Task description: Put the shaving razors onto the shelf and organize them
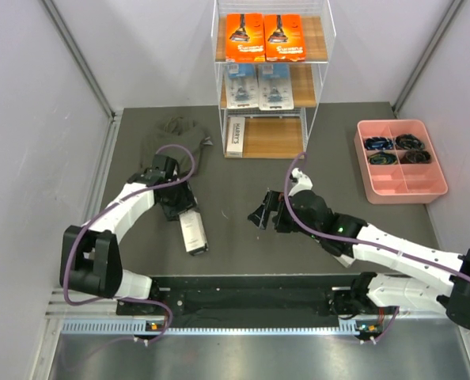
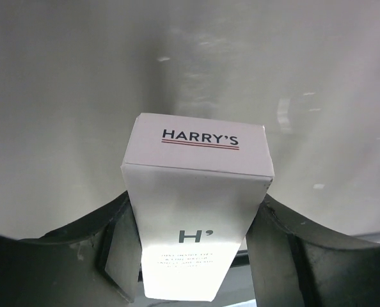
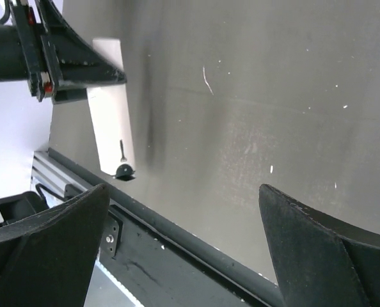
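Observation:
The shelf (image 1: 318, 79) stands at the back. Two orange boxes (image 1: 245, 37) lie on its top tier, two blue blister packs (image 1: 242, 85) on the middle tier, and one white box (image 1: 236, 136) on the bottom tier's left. My left gripper (image 1: 177, 207) is shut on the far end of another slim white Harry's box (image 1: 193, 234), low over the mat; in the left wrist view the box (image 2: 199, 211) fills the gap in the gripper (image 2: 193, 256). It also shows in the right wrist view (image 3: 113, 115). My right gripper (image 1: 264, 210) (image 3: 183, 198) is open and empty mid-table.
A dark crumpled cloth (image 1: 172, 138) lies at the back left, behind the left arm. A pink compartmented tray (image 1: 399, 186) with dark items sits at the right. The black rail (image 1: 251, 297) runs along the near edge. Grey walls close in both sides.

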Action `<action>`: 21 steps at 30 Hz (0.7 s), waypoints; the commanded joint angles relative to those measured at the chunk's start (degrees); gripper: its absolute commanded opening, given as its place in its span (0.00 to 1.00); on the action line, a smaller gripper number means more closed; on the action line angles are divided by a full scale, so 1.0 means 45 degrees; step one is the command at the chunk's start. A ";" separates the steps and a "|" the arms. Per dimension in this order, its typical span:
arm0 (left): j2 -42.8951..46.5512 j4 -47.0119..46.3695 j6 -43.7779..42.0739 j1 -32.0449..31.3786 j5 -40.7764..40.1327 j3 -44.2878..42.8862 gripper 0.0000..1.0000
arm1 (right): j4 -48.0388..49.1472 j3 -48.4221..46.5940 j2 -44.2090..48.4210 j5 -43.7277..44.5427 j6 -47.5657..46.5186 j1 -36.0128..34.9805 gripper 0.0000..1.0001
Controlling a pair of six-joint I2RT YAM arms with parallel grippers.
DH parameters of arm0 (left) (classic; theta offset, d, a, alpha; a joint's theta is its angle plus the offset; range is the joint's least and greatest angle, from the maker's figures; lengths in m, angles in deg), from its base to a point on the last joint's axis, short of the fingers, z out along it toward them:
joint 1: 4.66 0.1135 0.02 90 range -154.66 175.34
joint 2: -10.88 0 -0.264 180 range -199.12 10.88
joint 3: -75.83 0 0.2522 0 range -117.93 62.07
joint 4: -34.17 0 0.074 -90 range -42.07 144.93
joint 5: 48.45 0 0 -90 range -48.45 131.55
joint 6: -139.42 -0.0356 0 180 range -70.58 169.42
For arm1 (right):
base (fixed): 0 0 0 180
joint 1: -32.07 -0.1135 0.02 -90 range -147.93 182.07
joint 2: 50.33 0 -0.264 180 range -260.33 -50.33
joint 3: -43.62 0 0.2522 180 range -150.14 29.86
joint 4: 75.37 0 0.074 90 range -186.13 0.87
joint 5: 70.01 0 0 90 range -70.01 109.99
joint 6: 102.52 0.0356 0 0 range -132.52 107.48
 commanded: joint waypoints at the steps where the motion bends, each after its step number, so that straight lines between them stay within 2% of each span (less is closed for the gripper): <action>1: 0.0644 -0.1885 0.1685 0.0027 0.1632 -0.0036 0.41 | 0.0397 -0.0693 -0.0009 0.0124 -0.0265 -0.0373 0.99; 8: 0.0918 -0.5030 0.4554 0.0086 0.3644 0.1233 0.41 | 0.0533 -0.1240 -0.0712 0.1080 -0.0323 -0.1408 0.99; 13: 0.1035 -0.6959 0.5845 0.0164 0.4581 0.2033 0.40 | 0.0963 -0.1396 -0.1239 0.1628 -0.0187 -0.2248 0.99; 16: 0.1133 -0.7531 0.6666 0.0164 0.4778 0.2445 0.39 | 0.0963 -0.1688 -0.1864 0.1979 -0.0128 -0.2775 0.99; 21: 0.1192 -0.7806 0.6863 0.0184 0.4837 0.2640 0.39 | 0.1041 -0.1924 -0.2431 0.2351 -0.0031 -0.3303 0.99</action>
